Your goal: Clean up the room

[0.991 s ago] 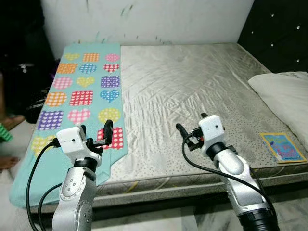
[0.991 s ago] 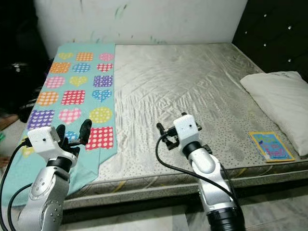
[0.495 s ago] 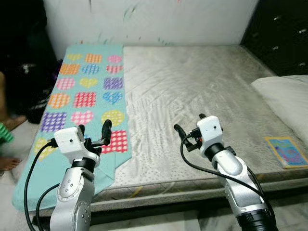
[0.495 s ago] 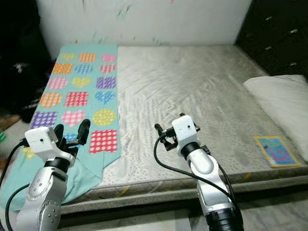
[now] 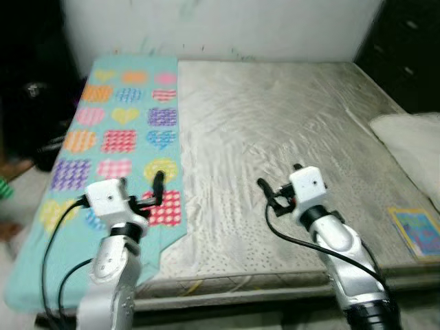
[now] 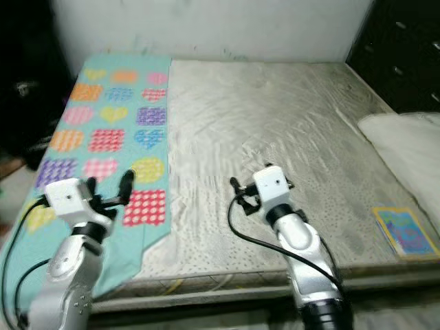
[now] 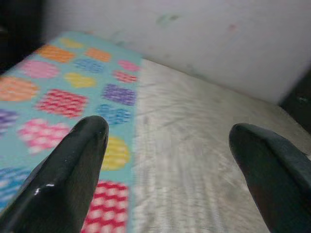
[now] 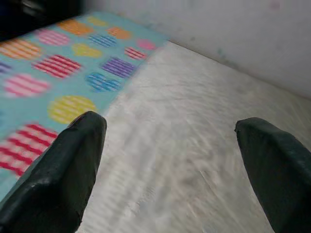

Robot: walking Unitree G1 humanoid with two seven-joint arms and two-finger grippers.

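A teal blanket (image 5: 124, 130) with coloured hearts and squares covers the left strip of a bare grey mattress (image 5: 275, 124) and hangs over its front left corner. My left gripper (image 5: 141, 184) hovers open over the blanket's front end, nothing between its fingers (image 7: 73, 170). My right gripper (image 5: 278, 177) is open too, above the mattress near its front edge, and its fingers (image 8: 68, 170) hold nothing. A colourful flat book (image 5: 418, 230) lies at the bed's front right. A white pillow (image 5: 412, 137) rests at the right edge.
A white wall (image 5: 227, 24) runs behind the bed. A dark padded headboard (image 5: 405, 41) stands at the right. Dark clutter (image 5: 34, 96) sits beside the bed's left side. The picture is blurred.
The whole picture has shifted slightly and blurred, so the camera has moved. Both grippers keep the same open pose over the bed's front part.
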